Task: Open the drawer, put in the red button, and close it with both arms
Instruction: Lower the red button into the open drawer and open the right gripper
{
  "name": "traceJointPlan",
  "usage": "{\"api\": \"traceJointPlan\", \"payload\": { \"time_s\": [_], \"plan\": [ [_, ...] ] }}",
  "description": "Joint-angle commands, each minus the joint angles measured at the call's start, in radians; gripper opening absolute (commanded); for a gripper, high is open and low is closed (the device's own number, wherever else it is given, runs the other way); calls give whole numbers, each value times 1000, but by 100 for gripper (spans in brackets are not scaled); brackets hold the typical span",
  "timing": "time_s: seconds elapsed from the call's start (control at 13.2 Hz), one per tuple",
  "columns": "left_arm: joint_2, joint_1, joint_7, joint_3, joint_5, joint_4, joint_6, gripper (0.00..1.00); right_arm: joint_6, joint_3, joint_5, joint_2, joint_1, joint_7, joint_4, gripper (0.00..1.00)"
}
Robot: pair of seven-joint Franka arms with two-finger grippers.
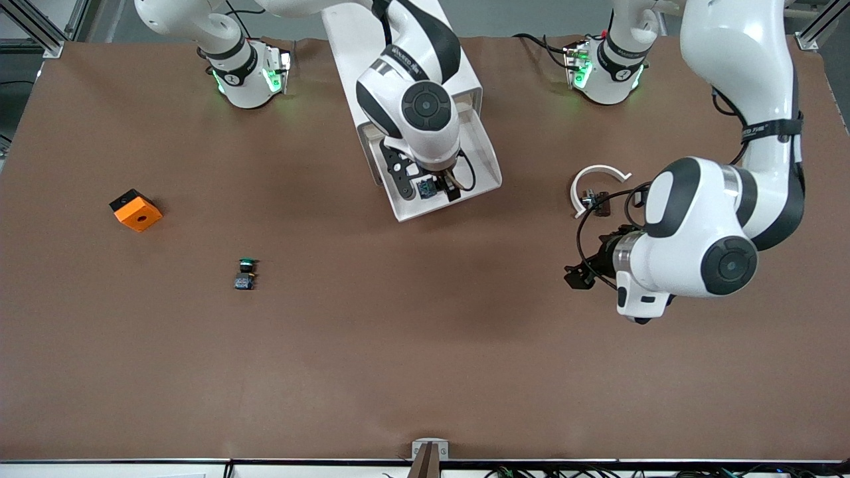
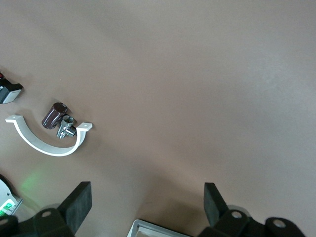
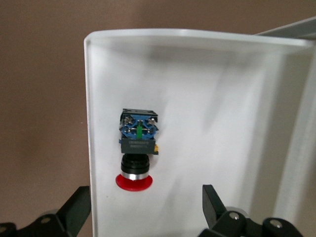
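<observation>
Drawer (image 1: 488, 174) pulled out at the top of the white cabinet (image 1: 405, 40), and the placing step looks just about done: the red button (image 3: 137, 150) lies on its side on the drawer floor, close to one side wall, touching no finger. Right arm (image 1: 412, 86) reaches over the cabinet, its right claw (image 1: 425, 189) hanging over the open drawer with fingers spread wide and nothing in them. Left arm (image 1: 704, 232) waits toward its own end of the bench, the left claw (image 1: 579, 275) spread open and empty above bare surface, near a white curved clip (image 1: 597, 182) with a small dark metal part (image 2: 58, 118) lying inside its curve. Next, I'd say, comes the close: the right claw has to lift clear of the drawer, then both claws need to meet the drawer front squarely and push evenly so it slides in straight. Brown bench (image 1: 425, 345) is broad and matte, with an orange block (image 1: 136, 210) and the green button (image 1: 246, 272) well apart toward the right arm's end. Metal framing shows at the corners.
</observation>
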Motion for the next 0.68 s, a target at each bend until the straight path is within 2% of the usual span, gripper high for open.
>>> {"api": "traceJointPlan", "payload": {
  "time_s": [0.0, 0.23, 0.38, 0.61],
  "plan": [
    [-20, -10, 9, -11, 8, -27, 8, 100, -133, -1, 21, -50, -42, -168, 47, 100],
    [-13, -18, 37, -82, 9, -29, 92, 100, -288, -1, 68, -138, -140, -335, 46, 100],
    [-7, -32, 40, -126, 22, -36, 164, 100, -384, -2, 83, -199, -216, -562, 43, 100],
    [1, -99, 87, -128, 66, -79, 275, 100, -495, -13, 58, -289, -316, -863, 14, 100]
  ]
}}
